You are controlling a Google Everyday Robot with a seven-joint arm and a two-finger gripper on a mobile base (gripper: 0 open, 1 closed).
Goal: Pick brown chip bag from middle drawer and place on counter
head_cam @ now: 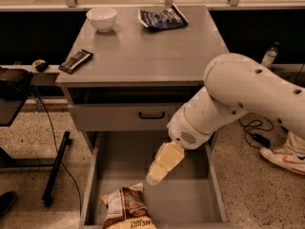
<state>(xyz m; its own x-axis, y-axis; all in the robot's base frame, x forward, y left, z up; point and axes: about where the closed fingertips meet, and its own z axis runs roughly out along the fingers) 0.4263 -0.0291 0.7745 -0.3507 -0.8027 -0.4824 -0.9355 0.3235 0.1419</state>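
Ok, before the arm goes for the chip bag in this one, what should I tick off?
1. middle drawer pulled open: ok.
2. brown chip bag lying uncovered at the drawer's front left: ok.
3. end effector lined up over the bag: not ok; it hangs over the drawer, up and right of the bag, apart from it.
4. Whole bag visible: not ok; the picture's bottom edge cuts it off.
5. Bare patch on the counter between bowl, dark blue bag and black bar wrapper: ok.
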